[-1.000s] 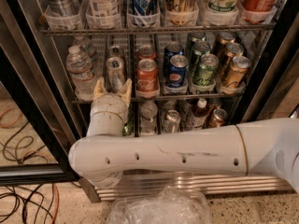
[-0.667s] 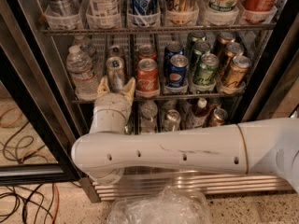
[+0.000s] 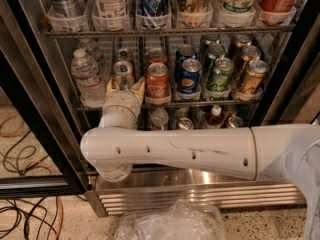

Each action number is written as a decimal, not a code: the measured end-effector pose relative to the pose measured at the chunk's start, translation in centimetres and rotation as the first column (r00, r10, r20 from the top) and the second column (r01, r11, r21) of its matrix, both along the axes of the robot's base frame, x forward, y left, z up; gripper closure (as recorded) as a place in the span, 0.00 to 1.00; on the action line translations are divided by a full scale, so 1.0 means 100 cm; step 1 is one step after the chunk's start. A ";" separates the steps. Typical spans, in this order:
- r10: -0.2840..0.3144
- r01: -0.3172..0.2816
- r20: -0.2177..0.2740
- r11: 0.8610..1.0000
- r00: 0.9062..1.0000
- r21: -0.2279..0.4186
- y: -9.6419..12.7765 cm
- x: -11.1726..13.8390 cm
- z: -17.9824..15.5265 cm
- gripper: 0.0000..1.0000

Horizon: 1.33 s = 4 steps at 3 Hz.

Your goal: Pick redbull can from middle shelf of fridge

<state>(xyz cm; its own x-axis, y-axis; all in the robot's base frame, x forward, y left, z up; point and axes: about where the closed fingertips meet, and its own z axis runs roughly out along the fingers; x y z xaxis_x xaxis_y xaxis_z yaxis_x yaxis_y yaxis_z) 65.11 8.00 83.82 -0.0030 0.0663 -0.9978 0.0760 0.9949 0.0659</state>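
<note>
The redbull can (image 3: 122,70), slim and silver, stands at the front of the middle shelf (image 3: 200,104) of the fridge (image 3: 200,191), between a water bottle (image 3: 87,76) and a red Coca-Cola can (image 3: 157,81). My gripper (image 3: 125,87) reaches into the shelf on the white arm (image 3: 190,151). Its pale fingers (image 3: 138,87) stand open on either side of the redbull can's lower part. The wrist hides the can's base.
A blue Pepsi can (image 3: 190,76), a green can (image 3: 219,76) and bronze cans (image 3: 250,76) fill the shelf to the right. Tall cans in clear cups (image 3: 155,4) stand above. The black door frame (image 3: 30,109) is at left. A clear plastic bag (image 3: 172,224) and cables (image 3: 25,214) lie on the floor.
The gripper has moved forward into the middle shelf, so its fingers now flank the redbull can. The cans have not moved.
</note>
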 end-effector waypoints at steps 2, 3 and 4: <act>-0.001 0.001 0.001 1.000 1.000 0.003 0.000 0.001 0.001 0.79; -0.001 0.001 0.001 1.000 1.000 0.003 0.000 0.001 0.001 0.99; 0.025 -0.026 0.057 1.000 0.998 0.008 -0.002 -0.009 0.028 1.00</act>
<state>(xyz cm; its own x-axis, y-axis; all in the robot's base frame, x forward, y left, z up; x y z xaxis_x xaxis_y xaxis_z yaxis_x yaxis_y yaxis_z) 64.21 7.83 86.62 0.0518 0.0757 -0.9958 0.0467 0.9958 0.0781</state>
